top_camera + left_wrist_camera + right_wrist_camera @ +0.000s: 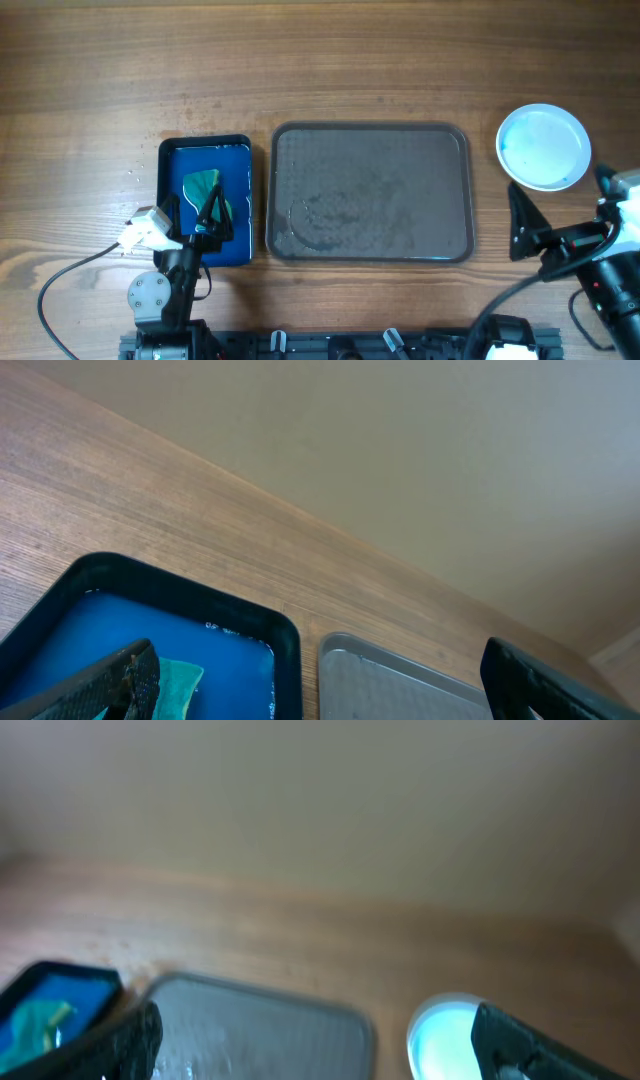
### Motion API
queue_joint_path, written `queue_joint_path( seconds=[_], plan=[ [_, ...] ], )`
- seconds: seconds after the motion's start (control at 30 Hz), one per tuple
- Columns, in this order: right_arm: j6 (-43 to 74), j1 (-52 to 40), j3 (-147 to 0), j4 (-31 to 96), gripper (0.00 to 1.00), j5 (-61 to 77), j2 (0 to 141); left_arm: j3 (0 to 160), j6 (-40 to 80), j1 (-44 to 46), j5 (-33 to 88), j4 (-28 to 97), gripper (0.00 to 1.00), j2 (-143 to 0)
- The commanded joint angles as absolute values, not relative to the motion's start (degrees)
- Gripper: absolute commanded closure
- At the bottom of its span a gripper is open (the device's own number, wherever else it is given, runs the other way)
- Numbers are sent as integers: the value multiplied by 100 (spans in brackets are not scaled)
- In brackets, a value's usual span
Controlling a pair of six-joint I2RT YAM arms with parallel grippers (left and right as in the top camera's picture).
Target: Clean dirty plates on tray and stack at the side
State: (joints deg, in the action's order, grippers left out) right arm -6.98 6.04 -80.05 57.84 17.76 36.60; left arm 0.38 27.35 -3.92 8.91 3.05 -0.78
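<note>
The desk (380,60) carries everything, and the largest thing on it is the grey tray (370,127) in the middle. Its floor holds no plate, only wet smears toward the near left corner. Just left of it, close but apart, sits the blue basin (205,141) of blue water. At the far right, well clear of the tray, lies a white plate (543,147) with a pale blue sheen, and it looks clean. A green sponge (200,185) rests in the basin. The left end effector (210,212) hovers over the basin just by the sponge, and its wrist view shows the fingers spread wide, holding nothing. The right end effector (516,222) hangs near the plate on the near side, likewise spread and empty. With the tray bare and the plate set aside, the job looks finished or nearly so; at most a tidy-up of the sponge or a retreat of the arms seems left. Whether the plate is one or a stack of several cannot be told from above. The left fingers cover part of the sponge, but do not touch it. The right wrist view is blurred, and both wrist views cut their fingers off at the lower edge.
</note>
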Motion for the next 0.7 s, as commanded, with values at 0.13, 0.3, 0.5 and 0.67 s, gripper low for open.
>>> queue_joint_path(
  seconds=[0.13, 0.3, 0.5, 0.67],
  plan=[
    [-128, -169, -5459, 3114, 0, 1658, 2552, 32, 2746, -403, 1002, 351, 0, -32],
    [816, -172, -3369, 1197, 0, 1653, 1398, 34, 2746, -403, 1002, 351, 0, -32],
    [1081, -172, -1525, -209, 0, 1653, 126, 34, 2746, -403, 1002, 353, 0, -32],
    [1092, -172, -882, -1020, 0, 1653, 19, 34, 2746, -403, 1002, 351, 0, -32]
  ],
)
